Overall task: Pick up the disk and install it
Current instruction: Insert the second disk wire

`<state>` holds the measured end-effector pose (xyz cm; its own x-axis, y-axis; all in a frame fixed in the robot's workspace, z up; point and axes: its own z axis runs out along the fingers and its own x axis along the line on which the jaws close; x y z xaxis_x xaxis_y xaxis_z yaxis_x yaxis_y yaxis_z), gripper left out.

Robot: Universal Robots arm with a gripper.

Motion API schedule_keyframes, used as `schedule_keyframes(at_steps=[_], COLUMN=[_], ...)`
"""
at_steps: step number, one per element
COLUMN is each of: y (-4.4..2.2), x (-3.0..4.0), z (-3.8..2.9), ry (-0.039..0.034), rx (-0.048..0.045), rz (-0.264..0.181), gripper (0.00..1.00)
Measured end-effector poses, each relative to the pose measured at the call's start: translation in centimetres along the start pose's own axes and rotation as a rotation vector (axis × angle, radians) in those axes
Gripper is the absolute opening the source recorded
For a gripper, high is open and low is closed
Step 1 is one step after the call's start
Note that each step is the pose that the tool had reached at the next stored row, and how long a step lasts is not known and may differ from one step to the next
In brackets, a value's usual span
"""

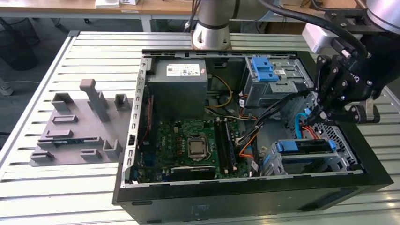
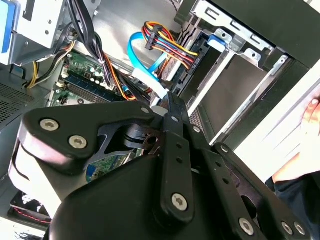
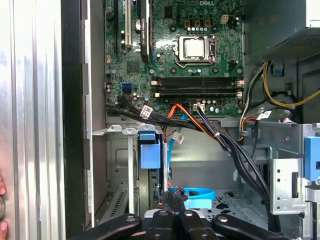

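Slatted metal tabletop [image 1: 87, 51] carries an open computer case [image 1: 250, 192]. Inside it the hand [image 1: 329, 115] hangs, fingers pressed together and holding nothing, over the cables [image 1: 284, 101]. Just beneath it the disk [image 1: 304, 146] sits in its bay; the motherboard [image 1: 187, 145] lies beyond.

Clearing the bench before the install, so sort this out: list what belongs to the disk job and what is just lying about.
Job: claw, at the drive cage; disk, in its blue carrier; computer case.
Lying about: grey fixture plate on the table.
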<state>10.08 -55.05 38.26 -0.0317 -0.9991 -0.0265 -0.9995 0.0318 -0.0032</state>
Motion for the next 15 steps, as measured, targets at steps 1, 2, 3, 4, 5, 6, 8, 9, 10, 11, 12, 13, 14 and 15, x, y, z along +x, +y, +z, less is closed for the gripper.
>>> schedule_keyframes(at_steps=[1,2,3,4,5,6,8,9,10,11,12,13,14,15], y=[0.01,0.01,0.01,0.02,0.02,0.02,0.02,0.02,0.02,0.02,0.02,0.02,0.02,0.02], x=[0.02,0.04,0.04,0.05,0.05,0.05,0.05,0.06,0.06,0.06,0.06,0.06,0.06,0.06], z=[0.01,0.04,0.06,0.10,0.15,0.20,0.31,0.36,0.41,0.47,0.52,0.58,0.65,0.71], ry=[0.0001,0.0000,-0.0004,-0.0018,-0.0034,-0.0050,-0.0080,-0.0098,-0.0118,-0.0139,-0.0159,-0.0180,-0.0200,-0.0219], rx=[0.0000,0.0000,0.0000,-0.0001,-0.0001,-0.0002,-0.0003,-0.0003,-0.0004,-0.0004,-0.0005,-0.0006,-0.0006,-0.0007], rz=[0.000,0.000,0.000,0.000,0.000,0.000,0.000,0.000,0.000,0.000,0.000,0.000,0.000,0.000], gripper=[0.11,0.11,0.11,0.11,0.11,0.11,0.11,0.11,0.11,0.11,0.11,0.11,0.11,0.11])
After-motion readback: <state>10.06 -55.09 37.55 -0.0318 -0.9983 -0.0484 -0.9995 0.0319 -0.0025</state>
